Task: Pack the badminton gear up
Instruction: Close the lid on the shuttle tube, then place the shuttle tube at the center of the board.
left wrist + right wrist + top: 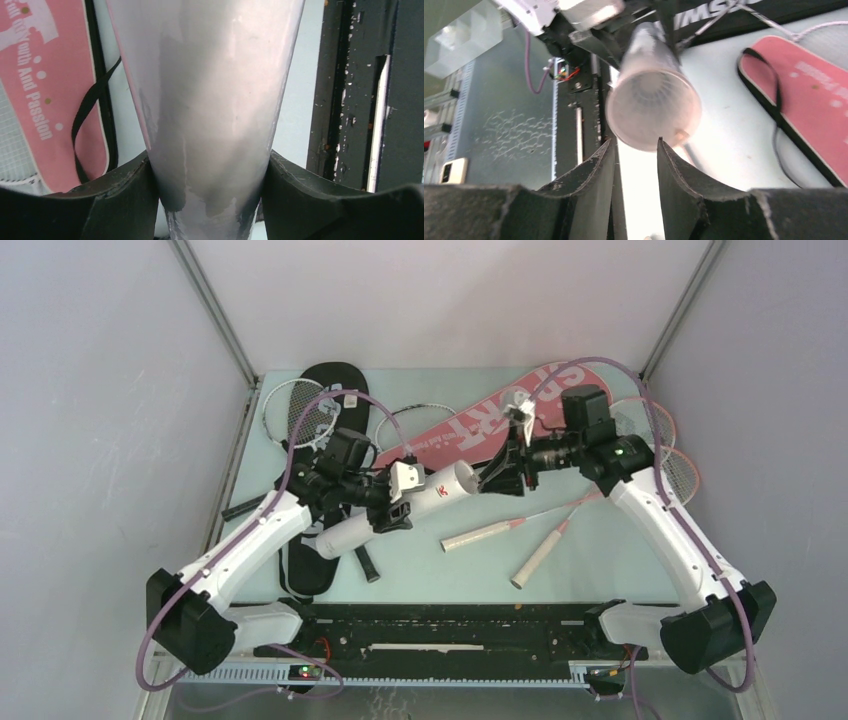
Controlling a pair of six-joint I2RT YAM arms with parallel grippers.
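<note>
- Left gripper: jaws clenched on long white tube, mid-body.
- Tube off table, tilted, open mouth facing right.
- Right gripper: jaws released, gap empty, fingertips just beside tube rim.
- Pink "SPORT" cover: flat, far of tube, reaching far edge.
- Black cover: along left edge, partly under left arm.
- First racket handle, second racket handle: near-centre, apart from tube.
- Bare table: near right, beside the 2 handles.
</note>
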